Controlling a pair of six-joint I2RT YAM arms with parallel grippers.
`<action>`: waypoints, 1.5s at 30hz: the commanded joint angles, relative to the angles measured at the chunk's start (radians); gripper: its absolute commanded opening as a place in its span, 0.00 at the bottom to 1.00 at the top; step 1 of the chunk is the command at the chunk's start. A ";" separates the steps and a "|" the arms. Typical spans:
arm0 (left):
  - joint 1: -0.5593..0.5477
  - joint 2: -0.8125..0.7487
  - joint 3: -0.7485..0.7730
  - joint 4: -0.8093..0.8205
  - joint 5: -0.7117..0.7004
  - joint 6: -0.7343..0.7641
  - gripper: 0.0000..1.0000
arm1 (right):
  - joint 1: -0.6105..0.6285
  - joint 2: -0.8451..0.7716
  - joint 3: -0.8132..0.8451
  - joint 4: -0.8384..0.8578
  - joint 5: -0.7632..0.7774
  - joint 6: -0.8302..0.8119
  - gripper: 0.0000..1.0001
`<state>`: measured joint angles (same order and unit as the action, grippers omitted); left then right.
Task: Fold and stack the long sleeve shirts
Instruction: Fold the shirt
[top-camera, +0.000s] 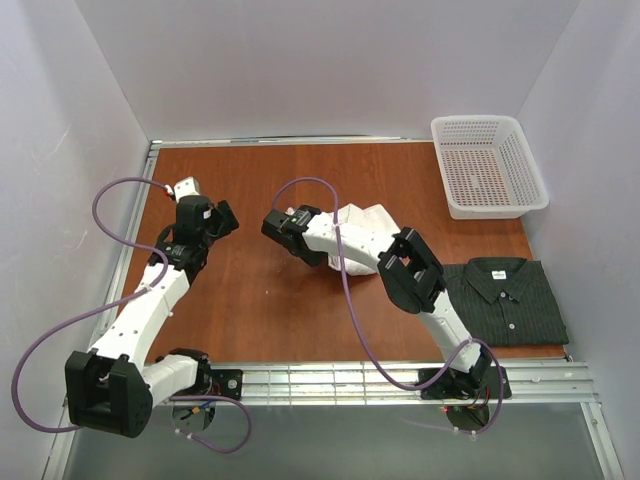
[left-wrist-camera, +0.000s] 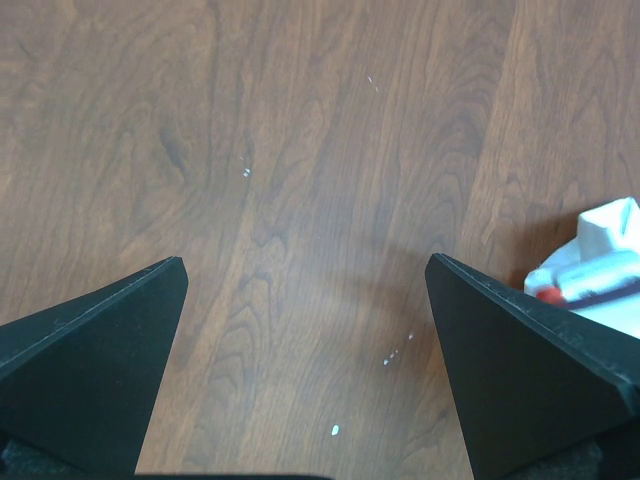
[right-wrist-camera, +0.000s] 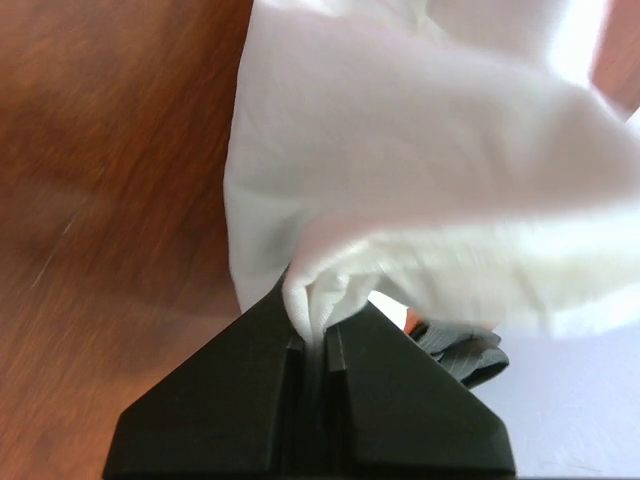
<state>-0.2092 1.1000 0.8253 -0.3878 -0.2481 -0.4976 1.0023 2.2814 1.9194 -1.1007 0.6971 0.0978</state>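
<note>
Cloth pinched for a fold.
Right jaws, pressed together, pinch an edge of the white shirt (right-wrist-camera: 420, 180), bunched mid table (top-camera: 250, 290), probably to spread it. Left jaws hang spread over bare wood, likely awaiting a corner. The dark shirt (top-camera: 505, 300) lies folded near right.

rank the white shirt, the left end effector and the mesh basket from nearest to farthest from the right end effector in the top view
1. white shirt: pinched in the shut right end effector, mid table.
2. left end effector: open over bare wood, just to its left.
3. mesh basket: far right back corner.
</note>
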 joint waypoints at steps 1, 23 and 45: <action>0.030 -0.060 -0.009 0.009 -0.026 -0.012 0.92 | 0.030 -0.071 -0.016 0.024 -0.060 0.011 0.01; 0.051 -0.184 -0.028 -0.028 0.007 -0.088 0.92 | 0.136 -0.195 -0.135 0.271 -0.508 0.074 0.40; 0.001 -0.042 -0.097 -0.093 0.518 -0.240 0.90 | -0.010 -0.724 -0.681 0.642 -0.689 0.149 0.57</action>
<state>-0.1719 1.0130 0.7738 -0.4984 0.1352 -0.6937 1.0031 1.6161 1.3167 -0.5503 0.0082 0.2104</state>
